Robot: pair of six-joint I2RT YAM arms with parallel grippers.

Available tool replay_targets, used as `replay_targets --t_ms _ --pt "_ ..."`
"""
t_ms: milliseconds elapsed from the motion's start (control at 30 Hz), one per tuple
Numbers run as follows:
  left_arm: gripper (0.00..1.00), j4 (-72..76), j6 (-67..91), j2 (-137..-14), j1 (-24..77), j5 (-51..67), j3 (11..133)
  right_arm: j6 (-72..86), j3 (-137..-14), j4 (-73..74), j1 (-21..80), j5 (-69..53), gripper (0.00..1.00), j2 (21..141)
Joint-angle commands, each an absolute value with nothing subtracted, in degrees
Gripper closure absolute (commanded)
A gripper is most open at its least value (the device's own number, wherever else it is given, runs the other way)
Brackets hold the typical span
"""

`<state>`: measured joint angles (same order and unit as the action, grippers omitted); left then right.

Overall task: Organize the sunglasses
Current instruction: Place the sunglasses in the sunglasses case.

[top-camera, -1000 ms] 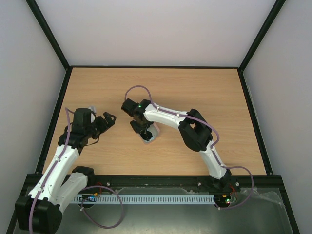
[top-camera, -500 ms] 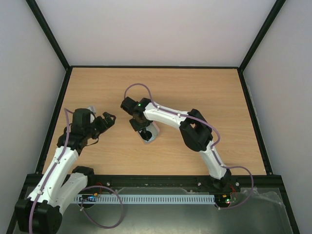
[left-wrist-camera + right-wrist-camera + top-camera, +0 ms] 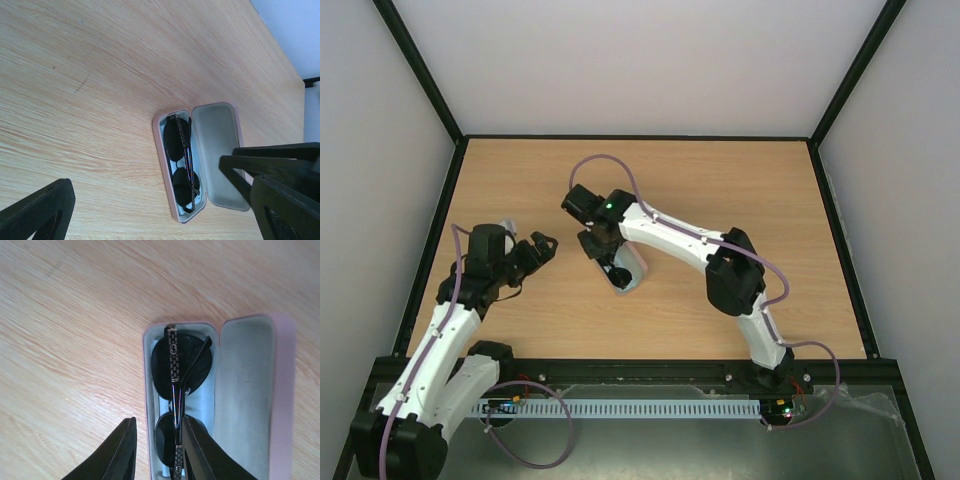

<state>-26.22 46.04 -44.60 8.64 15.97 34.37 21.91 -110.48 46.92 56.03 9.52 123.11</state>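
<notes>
Overhead, the right arm (image 3: 660, 235) hangs over the pink case (image 3: 634, 276), hiding part of its contents; the left arm (image 3: 470, 290) sits well apart, so the right is nearer. From the left wrist, the sunglasses (image 3: 181, 162) lie folded inside the case beside its open lid (image 3: 220, 150); the left jaws gape wide, empty. From the right wrist, the sunglasses' long axis runs straight away from the right jaws, which stand slightly apart above the case's near end, gripping nothing.

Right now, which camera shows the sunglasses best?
The left wrist view: the whole sunglasses lie unobstructed in the open pink case. The right wrist view is closer, but its fingers cover the lower lens. In the top view the right gripper hides part of the sunglasses.
</notes>
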Motion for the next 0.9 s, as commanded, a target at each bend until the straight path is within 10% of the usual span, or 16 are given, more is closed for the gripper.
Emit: replay_targets --t_ms 0,867 --pt "0.01 -27.8 45.4 -43.6 8.2 17.1 34.1 23.6 -113.2 51.6 56.7 9.6 0.71 118.4" --pt "0.01 -33.9 42.1 -40.1 8.2 21.6 35.1 30.3 -108.6 52.0 56.6 8.1 0.03 106.7"
